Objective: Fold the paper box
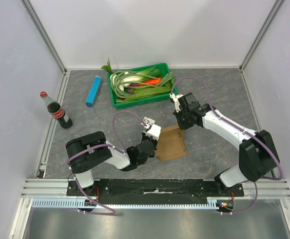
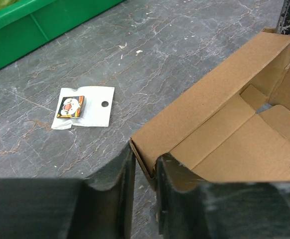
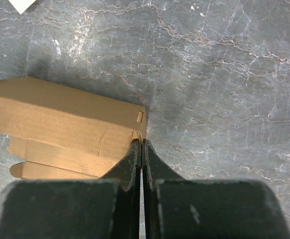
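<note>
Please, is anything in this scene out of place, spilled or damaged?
Only small things: a white card lies loose on the table between the green tray and the paper box, and some leaves hang over the tray's far left corner. Nothing looks spilled.

Grey marbled table (image 1: 219,94) veined in white and rust, plain white walls (image 1: 150,30) on three sides, aluminium posts (image 1: 42,32) rising from the back corners, aluminium rail (image 1: 274,189) along the near edge, dull metal sheet (image 1: 150,224) below, soft even light, faint shadows
</note>
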Robot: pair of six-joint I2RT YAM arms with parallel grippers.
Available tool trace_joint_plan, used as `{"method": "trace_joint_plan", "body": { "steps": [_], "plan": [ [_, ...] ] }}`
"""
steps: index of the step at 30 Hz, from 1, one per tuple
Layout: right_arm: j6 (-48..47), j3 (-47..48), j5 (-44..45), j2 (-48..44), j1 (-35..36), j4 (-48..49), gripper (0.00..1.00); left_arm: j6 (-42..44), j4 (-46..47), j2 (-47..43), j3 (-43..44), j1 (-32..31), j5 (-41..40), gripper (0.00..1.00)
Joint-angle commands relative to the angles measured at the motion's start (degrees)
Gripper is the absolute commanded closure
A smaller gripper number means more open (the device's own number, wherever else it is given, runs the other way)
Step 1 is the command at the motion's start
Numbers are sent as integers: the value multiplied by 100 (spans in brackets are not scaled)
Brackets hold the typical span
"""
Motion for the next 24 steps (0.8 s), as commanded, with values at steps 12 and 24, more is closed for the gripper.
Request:
{"method": "trace_joint_plan", "body": {
  "steps": [12,24],
  "plan": [
    [956,-574,414,-722,47,941,100,-1708,-2633,-2276,-78,-32,184,37],
    [1256,-688,633,-670,162,1161,97,-2178,-2370,-1963,139,292,1781,88]
  ]
}}
